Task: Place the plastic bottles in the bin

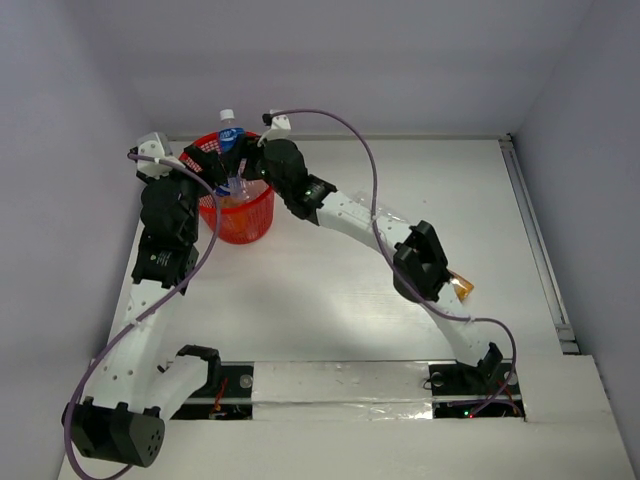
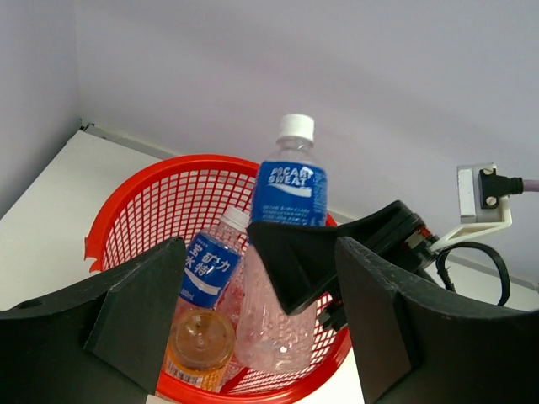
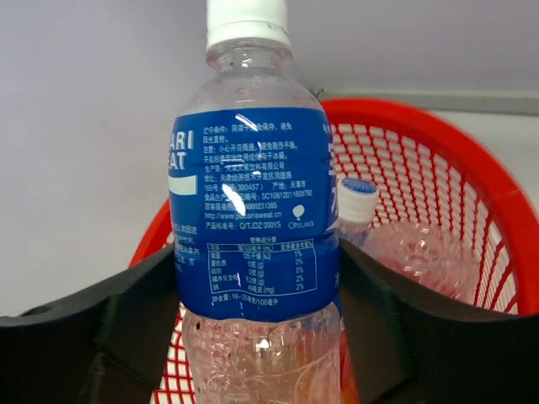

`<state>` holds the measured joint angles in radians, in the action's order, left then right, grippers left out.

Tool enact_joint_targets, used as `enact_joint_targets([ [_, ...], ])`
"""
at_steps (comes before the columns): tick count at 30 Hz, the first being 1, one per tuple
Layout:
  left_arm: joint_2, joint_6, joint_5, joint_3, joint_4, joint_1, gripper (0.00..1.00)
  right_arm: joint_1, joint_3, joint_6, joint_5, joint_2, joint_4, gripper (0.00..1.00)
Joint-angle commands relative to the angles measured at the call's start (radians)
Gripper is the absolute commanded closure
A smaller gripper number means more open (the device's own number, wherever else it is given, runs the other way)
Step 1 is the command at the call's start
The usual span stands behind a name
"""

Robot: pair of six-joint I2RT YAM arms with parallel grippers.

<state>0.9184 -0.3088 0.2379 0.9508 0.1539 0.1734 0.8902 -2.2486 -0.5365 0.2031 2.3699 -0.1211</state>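
Observation:
The red mesh bin [image 1: 250, 222] stands at the back left of the table. My right gripper [image 1: 243, 170] is opening around a clear bottle with a blue label and white cap [image 1: 228, 133], upright, its lower part inside the bin [image 3: 472, 185]. In the right wrist view the fingers [image 3: 135, 320] are on both sides of this bottle [image 3: 253, 219]. In the left wrist view, a smaller blue-labelled bottle [image 2: 209, 268] and an orange bottle [image 2: 200, 343] lie in the bin [image 2: 126, 210] beside the upright bottle [image 2: 288, 198]. My left gripper [image 2: 261, 337] is open and empty over the bin's near-left rim [image 1: 207, 172].
The back wall runs just behind the bin. A small orange object [image 1: 463, 286] lies on the table under the right arm. The white cable connector [image 2: 482, 200] of the right wrist hangs near the bin's right side.

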Motion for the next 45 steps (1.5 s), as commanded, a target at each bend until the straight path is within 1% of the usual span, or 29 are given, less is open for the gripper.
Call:
enact_joint_targets([
  [1, -0.009, -0.010, -0.019, -0.012, 0.052, -0.006, 0.32, 0.023, 0.026, 0.056, 0.030, -0.089, -0.061, 0.23],
  [3, -0.006, -0.012, -0.011, -0.015, 0.053, -0.006, 0.32, 0.023, 0.064, 0.067, 0.036, -0.124, -0.069, 0.15],
  [6, 0.002, -0.007, -0.006, -0.015, 0.053, -0.006, 0.32, 0.023, 0.102, 0.085, 0.044, -0.165, -0.065, 0.08],
  [9, 0.011, -0.010, -0.009, -0.017, 0.052, -0.006, 0.32, 0.023, 0.160, 0.096, 0.051, -0.202, -0.080, 0.07],
  [13, 0.007, -0.023, -0.025, -0.012, 0.050, -0.006, 0.32, 0.023, 0.269, 0.105, 0.062, -0.320, -0.138, 0.07],
  [16, 0.013, -0.041, -0.049, 0.002, 0.036, 0.004, 0.36, 0.023, 0.316, 0.127, 0.062, -0.379, -0.146, 0.10],
  [17, 0.017, -0.044, -0.063, 0.009, 0.032, 0.015, 0.41, 0.023, 0.332, 0.135, 0.065, -0.427, -0.147, 0.14],
  [19, 0.031, -0.041, -0.071, 0.038, 0.010, 0.069, 0.50, 0.023, 0.426, 0.155, 0.085, -0.494, -0.160, 0.47],
  [20, 0.037, -0.039, -0.072, 0.048, 0.004, 0.095, 0.60, 0.023, 0.470, 0.161, 0.096, -0.574, -0.181, 0.64],
  [21, 0.045, -0.038, -0.074, 0.071, -0.011, 0.122, 0.65, 0.023, 0.519, 0.165, 0.119, -0.619, -0.192, 0.88],
  [22, 0.063, -0.036, -0.075, 0.081, -0.017, 0.189, 0.76, 0.013, 0.635, 0.164, 0.127, -0.668, -0.212, 0.94],
  [23, 0.077, -0.039, -0.065, 0.092, -0.023, 0.230, 0.76, 0.013, 0.699, 0.158, 0.133, -0.719, -0.218, 0.99],
  [24, 0.092, -0.041, -0.051, 0.118, -0.040, 0.274, 0.86, 0.001, 0.762, 0.146, 0.146, -0.826, -0.222, 1.00],
  [25, 0.129, -0.044, -0.028, 0.132, -0.050, 0.317, 0.91, -0.014, 0.826, 0.136, 0.157, -0.883, -0.222, 1.00],
  [26, 0.151, -0.053, 0.013, 0.143, -0.057, 0.407, 0.99, -0.025, 0.940, 0.124, 0.169, -0.940, -0.203, 1.00],
  [27, 0.174, -0.058, 0.035, 0.164, -0.065, 0.452, 1.00, -0.034, 0.996, 0.106, 0.186, -1.059, -0.186, 1.00],
  [30, 0.284, -0.099, 0.101, 0.198, -0.073, 0.590, 1.00, -0.059, 1.177, 0.093, 0.234, -1.242, -0.091, 1.00],
  [31, 0.340, -0.120, 0.103, 0.200, -0.067, 0.616, 1.00, -0.069, 1.207, 0.090, 0.249, -1.352, -0.053, 1.00],
  [32, 0.367, -0.145, 0.100, 0.197, -0.059, 0.636, 1.00, -0.079, 1.233, 0.092, 0.260, -1.400, 0.028, 1.00],
  [34, 0.443, -0.219, 0.084, 0.174, 0.004, 0.699, 1.00, -0.079, 1.280, 0.093, 0.303, -1.481, 0.113, 1.00],
  [35, 0.470, -0.242, 0.083, 0.171, 0.021, 0.727, 1.00, -0.089, 1.291, 0.090, 0.320, -1.546, 0.211, 1.00],
  [37, 0.570, -0.297, 0.081, 0.178, 0.065, 0.806, 1.00, -0.089, 1.310, 0.076, 0.366, -1.607, 0.280, 0.99],
  [38, 0.609, -0.312, 0.071, 0.190, 0.075, 0.833, 0.96, -0.089, 1.308, 0.073, 0.374, -1.662, 0.338, 0.99],
  [39, 0.649, -0.329, 0.066, 0.225, 0.085, 0.860, 0.86, -0.089, 1.304, 0.078, 0.380, -1.684, 0.366, 0.98],
  [40, 0.725, -0.370, 0.063, 0.244, 0.090, 0.908, 0.82, -0.089, 1.296, 0.081, 0.384, -1.705, 0.391, 0.98],
  [41, 0.759, -0.394, 0.060, 0.262, 0.093, 0.928, 0.69, -0.089, 1.272, 0.082, 0.387, -1.736, 0.441, 0.97],
  [43, 0.847, -0.436, 0.073, 0.315, 0.096, 0.966, 0.51, -0.089, 1.247, 0.099, 0.395, -1.756, 0.481, 0.95],
  [44, 0.865, -0.494, 0.086, 0.327, 0.095, 0.991, 0.39, -0.089, 1.229, 0.104, 0.392, -1.762, 0.517, 0.93],
  [45, 0.882, -0.525, 0.089, 0.335, 0.104, 0.991, 0.33, -0.089, 1.221, 0.110, 0.392, -1.769, 0.532, 0.90],
])
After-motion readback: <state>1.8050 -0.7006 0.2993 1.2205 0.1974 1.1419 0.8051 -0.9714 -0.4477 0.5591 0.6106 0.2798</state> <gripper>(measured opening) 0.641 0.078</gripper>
